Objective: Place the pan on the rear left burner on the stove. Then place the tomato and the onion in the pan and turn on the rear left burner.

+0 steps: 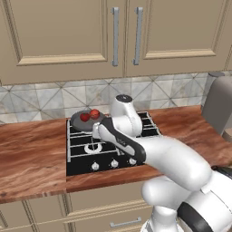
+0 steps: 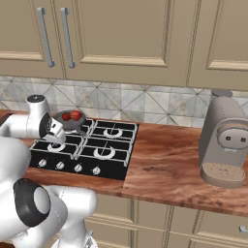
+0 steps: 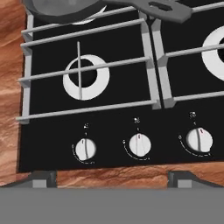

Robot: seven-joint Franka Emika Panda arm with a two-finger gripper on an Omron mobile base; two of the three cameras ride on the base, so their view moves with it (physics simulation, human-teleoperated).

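Note:
The dark grey pan [image 1: 80, 122] [image 2: 68, 122] sits on the stove [image 1: 77, 168] [image 2: 112, 167] over the rear left burner, which it mostly covers. Two red round things lie in it, a darker one [image 1: 84, 117] and a brighter one [image 1: 94, 113]. I cannot tell which is the tomato and which the onion. My gripper [image 1: 95, 135] [image 2: 57, 139] [image 3: 113, 179] hangs open and empty above the stove's front left, in front of the pan. In the hand view the pan's handle [image 3: 162, 9] runs along the top and three silver knobs [image 3: 140, 145] lie just ahead of the fingertips [image 3: 43, 178].
The front left burner [image 3: 86, 77] lies bare under its grate. A tall grey coffee machine [image 2: 224, 140] [image 1: 220, 105] stands on the wooden counter [image 2: 164, 160] to the stove's right. Wall cabinets hang above the tiled backsplash.

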